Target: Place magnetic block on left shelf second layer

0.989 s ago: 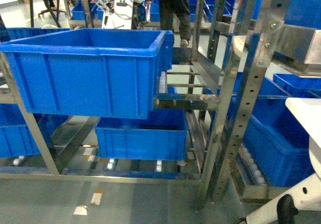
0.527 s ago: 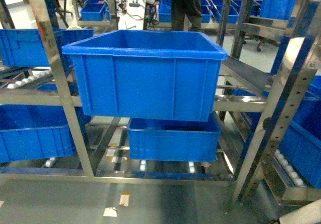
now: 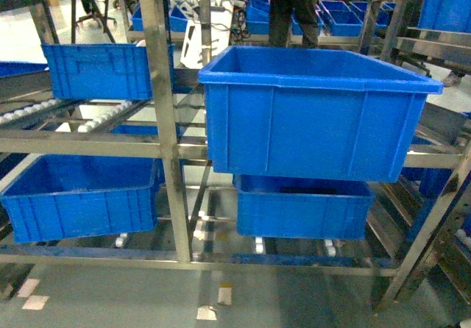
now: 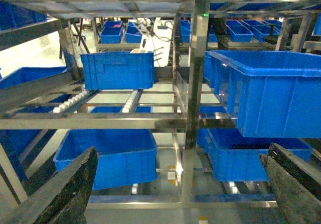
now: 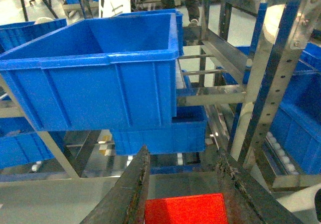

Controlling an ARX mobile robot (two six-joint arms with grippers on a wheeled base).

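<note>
Red magnetic block (image 5: 183, 209) sits clamped between the two dark fingers of the right gripper (image 5: 186, 194) in the right wrist view; only its flat top face shows, at the bottom edge of the frame. Judged from shape and size: a small rigid cube, probably light, plain smooth faces that could slip if the squeeze loosens, so the present hold on two opposite flat sides looks like the sensible one. Not fragile by appearance. Being magnetic, it may snap toward the steel uprights (image 3: 163, 93) if carried close to them. Left gripper (image 4: 175, 184) hangs with jaws spread wide and nothing between them. Head view shows neither gripper nor block. Target as I read it: the left shelf second layer (image 3: 81, 143), a steel level with roller rails, carrying a blue crate (image 3: 103, 70) set toward the back; its interior is not visible from here. Right bay holds a large blue crate (image 3: 313, 115) on the same level, and what shows of its inside looks empty. Lower crates (image 3: 81, 195) sit beneath both bays; contents cannot be made out. Block is well apart from the left bay.
</note>
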